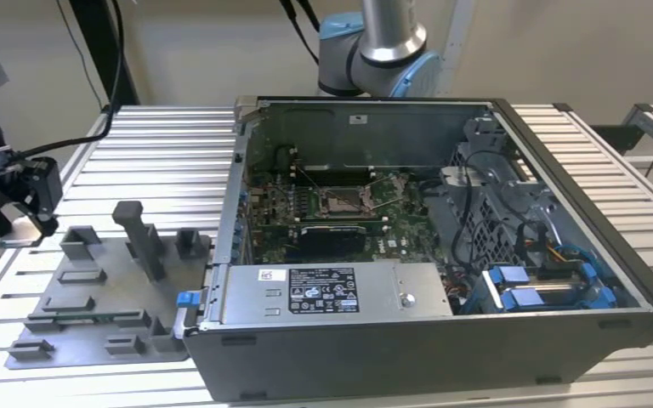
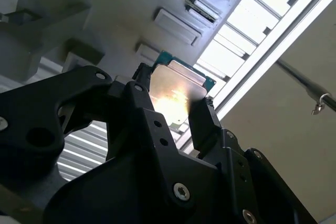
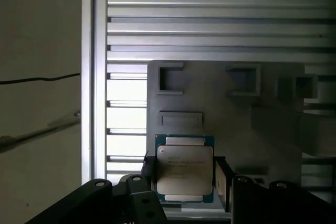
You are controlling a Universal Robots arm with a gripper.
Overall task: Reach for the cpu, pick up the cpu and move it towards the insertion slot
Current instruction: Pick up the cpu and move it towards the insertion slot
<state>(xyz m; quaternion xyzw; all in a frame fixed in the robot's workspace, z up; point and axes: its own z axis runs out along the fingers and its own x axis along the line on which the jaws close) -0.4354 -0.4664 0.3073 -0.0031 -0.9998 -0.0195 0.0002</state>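
Note:
The cpu [image 3: 185, 169] is a small square chip with a pale silver face and a green edge, and it sits between the two black fingers [image 3: 149, 174] of my gripper [image 3: 185, 182]. In the second wrist view the cpu [image 2: 178, 90] glints, clamped by the gripper [image 2: 172, 109] above the grey fixture plate [image 2: 105, 3]. In the exterior view the gripper [image 1: 20, 223] hangs at the far left, over the fixture plate's left edge. The insertion slot [image 1: 343, 201], a silver-framed socket on the green board, lies well to the exterior view's right inside the open computer case.
The grey fixture plate [image 1: 88, 331] carries upright blocks and posts [image 1: 139, 238]. The computer case [image 1: 417, 357] has tall metal walls, a power supply at its front and cables at the right. A black rectangular recess [image 1: 332, 242] lies beside the socket. The slatted metal table [image 1: 156, 144] surrounds all.

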